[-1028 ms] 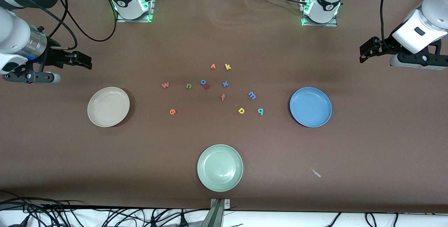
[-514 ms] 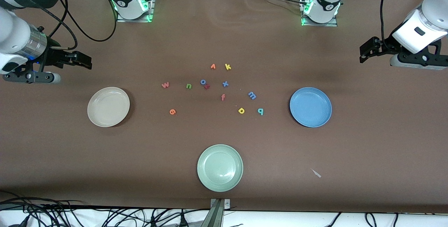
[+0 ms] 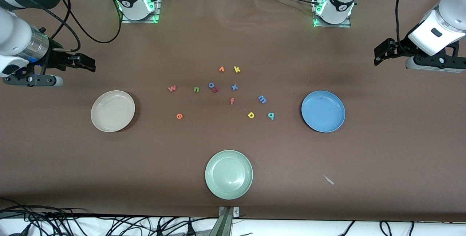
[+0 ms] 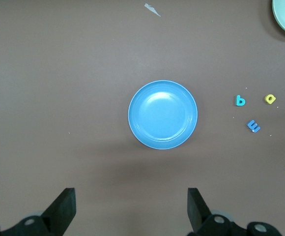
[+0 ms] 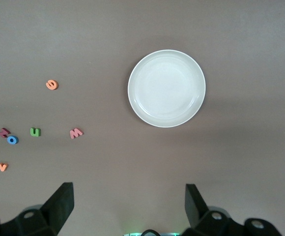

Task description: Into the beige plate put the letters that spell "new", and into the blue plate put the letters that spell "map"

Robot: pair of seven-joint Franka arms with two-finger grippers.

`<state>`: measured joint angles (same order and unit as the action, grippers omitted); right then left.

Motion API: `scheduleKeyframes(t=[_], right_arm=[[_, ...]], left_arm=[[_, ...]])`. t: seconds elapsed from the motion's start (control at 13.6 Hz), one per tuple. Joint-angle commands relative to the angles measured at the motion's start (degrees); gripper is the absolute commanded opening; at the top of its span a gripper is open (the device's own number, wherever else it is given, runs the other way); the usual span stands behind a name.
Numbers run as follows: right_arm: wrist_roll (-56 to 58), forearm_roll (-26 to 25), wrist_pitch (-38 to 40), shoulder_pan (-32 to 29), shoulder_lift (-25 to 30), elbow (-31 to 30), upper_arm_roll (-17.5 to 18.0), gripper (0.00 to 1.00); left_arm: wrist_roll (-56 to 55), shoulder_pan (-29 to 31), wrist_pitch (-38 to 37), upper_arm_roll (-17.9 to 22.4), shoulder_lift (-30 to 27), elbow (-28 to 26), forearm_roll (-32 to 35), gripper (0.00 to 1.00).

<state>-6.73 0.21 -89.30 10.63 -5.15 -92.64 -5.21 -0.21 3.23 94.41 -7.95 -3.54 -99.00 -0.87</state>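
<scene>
Nothing has shifted over the last second, so sorting has not begun: the six task letters, from pinkish "w" [image 3: 172, 88] to teal "p" [image 3: 271, 115], lie mid-surface between the empty beige plate [image 3: 113, 111] and blue plate [image 3: 323, 111]. The left gripper [image 3: 380, 54] and right gripper [image 3: 87, 65] wait released, each over its own end of the surface.

A pale green plate [image 3: 228, 174] sits on the brown counter [image 3: 382, 148], nearest the front camera. Farther off lie an orange "v" [image 3: 221, 69], yellow "k" [image 3: 237, 69], blue "o" [image 3: 211, 85], red "z" [image 3: 216, 90], blue "x" [image 3: 234, 87] and pinkish-red "f" [image 3: 232, 101].
</scene>
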Motion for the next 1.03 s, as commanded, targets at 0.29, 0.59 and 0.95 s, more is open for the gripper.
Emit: scheduleKeyframes(t=[0.29, 0.59, 0.95], right_arm=[[-0.9, -0.1, -0.1, -0.1, -0.4, 0.4, 0.3, 1.0], [2.4, 0.7, -1.5, 0.2, -2.8, 0.7, 0.7, 1.0], [4.1, 1.1, -5.8, 3.9, -8.3, 1.0, 2.3, 1.0]], left_arm=[[0.6, 0.5, 0.0, -0.7, -0.3, 0.2, 1.1, 1.0], [0.6, 0.5, 0.0, -0.7, -0.3, 0.2, 1.1, 1.0], [0.6, 0.5, 0.0, -0.7, -0.3, 0.2, 1.1, 1.0]])
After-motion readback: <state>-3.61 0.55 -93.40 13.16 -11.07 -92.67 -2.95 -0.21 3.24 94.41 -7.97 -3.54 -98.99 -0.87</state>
